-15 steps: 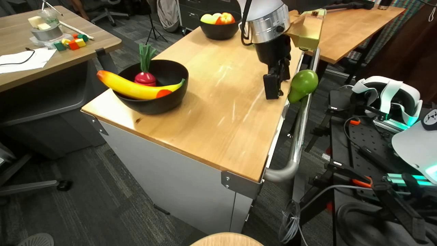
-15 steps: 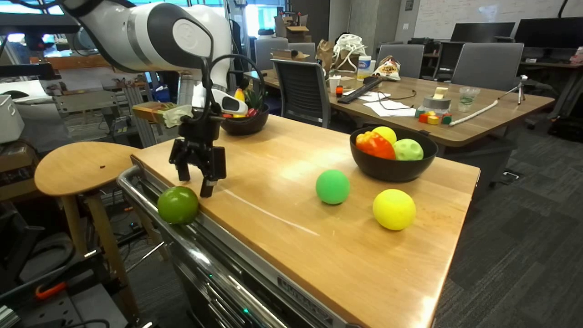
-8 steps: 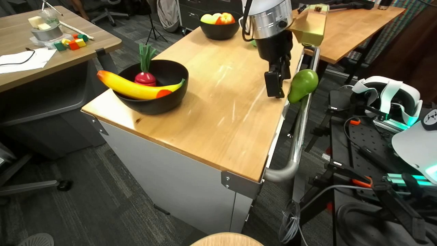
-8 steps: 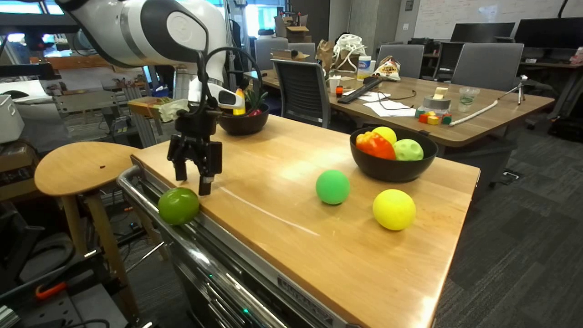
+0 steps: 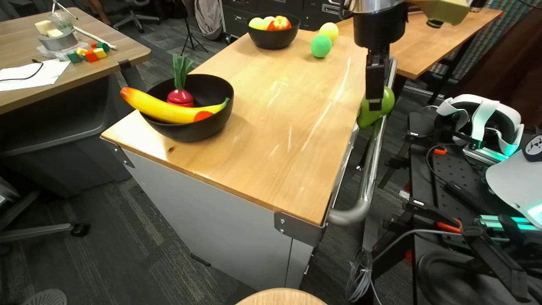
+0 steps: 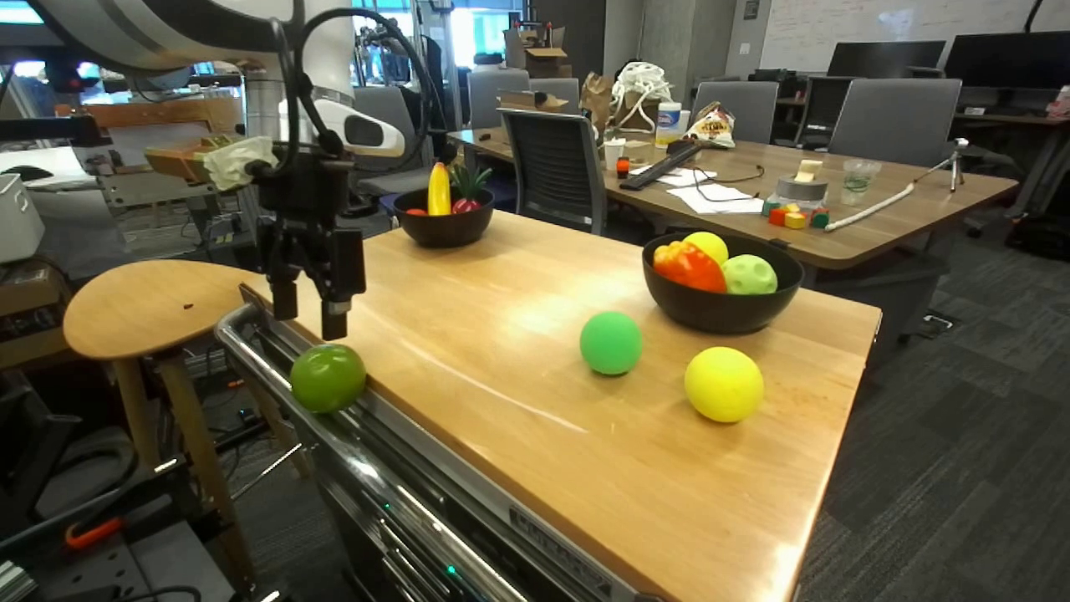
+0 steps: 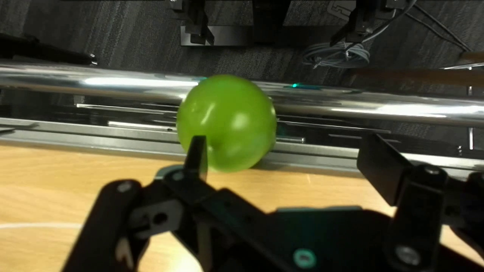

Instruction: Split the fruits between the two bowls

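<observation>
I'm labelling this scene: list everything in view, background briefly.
tabletop: 1, light wood, foreground
banana bowl: 1, black, tabletop end
pepper bowl: 1, black, opposite end
banana: 1, yellow, banana bowl
radish-like piece: 1, red-and-green, banana bowl
red patch: 1, red, banana bowl, unclear
pepper-like fruit: 1, orange-red, pepper bowl
yellow fruit: 1, yellow, pepper bowl
pale fruit: 1, pale-green, pepper bowl
balls: 2, green and yellow, tabletop
handrail: 1, silver, tabletop edge
pear: 1, green, between handrail and tabletop
headset: 1, white, beyond handrail
chairs: several, grey, background
blocks: several, multicoloured, background table
gripper: 1, black, open, near pear
arm: 1, white and grey, above gripper
</observation>
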Action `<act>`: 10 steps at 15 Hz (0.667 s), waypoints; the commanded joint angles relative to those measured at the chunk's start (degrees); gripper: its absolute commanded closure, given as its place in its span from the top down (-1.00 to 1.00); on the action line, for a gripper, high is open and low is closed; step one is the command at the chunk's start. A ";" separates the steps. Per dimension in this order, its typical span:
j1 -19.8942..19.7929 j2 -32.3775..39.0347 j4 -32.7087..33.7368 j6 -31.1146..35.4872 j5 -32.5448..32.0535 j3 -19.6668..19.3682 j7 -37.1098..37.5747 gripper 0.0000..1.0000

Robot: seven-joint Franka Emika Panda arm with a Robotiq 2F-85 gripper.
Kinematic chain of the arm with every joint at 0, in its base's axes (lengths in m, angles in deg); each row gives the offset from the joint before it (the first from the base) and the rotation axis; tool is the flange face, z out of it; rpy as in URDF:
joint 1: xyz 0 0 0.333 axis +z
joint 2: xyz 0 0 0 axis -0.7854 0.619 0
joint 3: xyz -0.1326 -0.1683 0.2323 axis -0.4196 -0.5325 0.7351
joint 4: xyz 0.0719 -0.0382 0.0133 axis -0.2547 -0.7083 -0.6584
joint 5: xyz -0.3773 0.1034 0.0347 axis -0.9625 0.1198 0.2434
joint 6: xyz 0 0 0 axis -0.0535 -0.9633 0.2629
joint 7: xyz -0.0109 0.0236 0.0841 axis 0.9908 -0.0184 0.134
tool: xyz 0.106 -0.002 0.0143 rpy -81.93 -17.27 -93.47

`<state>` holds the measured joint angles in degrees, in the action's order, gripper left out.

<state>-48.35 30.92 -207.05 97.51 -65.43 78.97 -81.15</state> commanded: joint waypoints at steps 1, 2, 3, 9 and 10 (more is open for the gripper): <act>-1.14 -6.51 -5.57 2.80 0.09 -0.69 -1.51 1.00; -1.48 -7.26 -6.63 4.22 -0.04 -0.94 -1.32 1.00; -1.88 -7.74 -7.63 5.79 -0.26 -1.15 -1.02 1.00; -4.88 -4.82 -9.21 12.69 -3.51 -1.24 0.51 1.00; -5.16 -4.75 -9.60 13.12 -3.49 -1.34 0.42 1.00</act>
<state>-52.28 25.65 -216.69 108.68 -67.61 77.59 -81.21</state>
